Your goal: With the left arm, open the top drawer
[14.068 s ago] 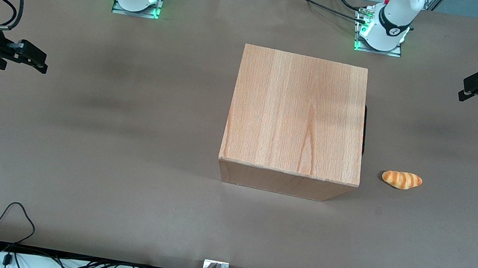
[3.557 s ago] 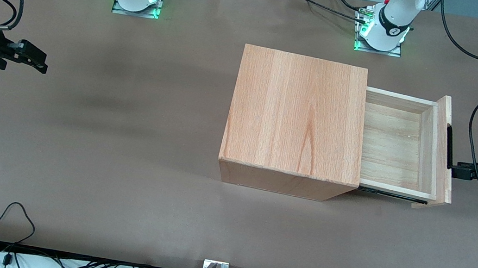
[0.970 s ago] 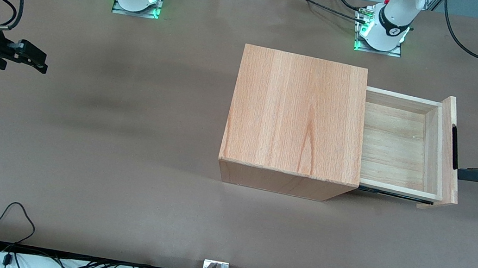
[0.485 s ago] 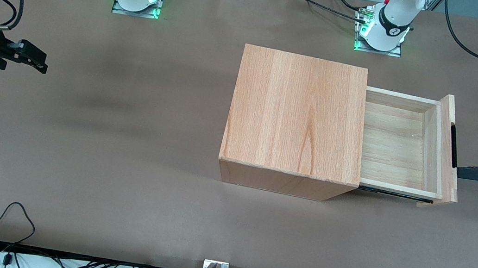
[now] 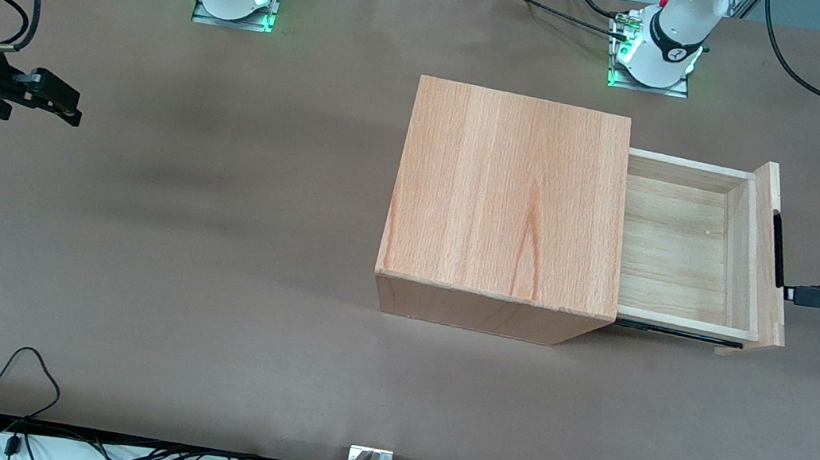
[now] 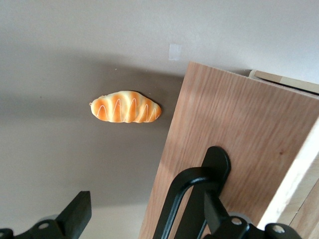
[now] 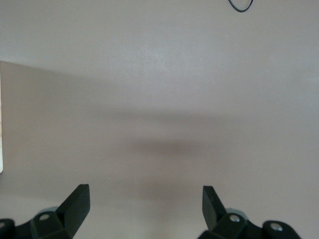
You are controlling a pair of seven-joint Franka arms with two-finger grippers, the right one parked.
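The top drawer (image 5: 689, 245) sits pulled well out of its wooden box (image 5: 509, 196) on the counter (image 5: 211, 274). The hand (image 6: 144, 219) hangs just off the black handle (image 5: 778, 250), fingers spread wide, holding nothing.

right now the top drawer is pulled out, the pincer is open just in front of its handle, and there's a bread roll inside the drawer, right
Not quite: the bread roll isn't in the drawer, whose tray is bare in the front view. The left wrist view shows the roll on the table beside the drawer front. The pincer is open by the handle, as you say.
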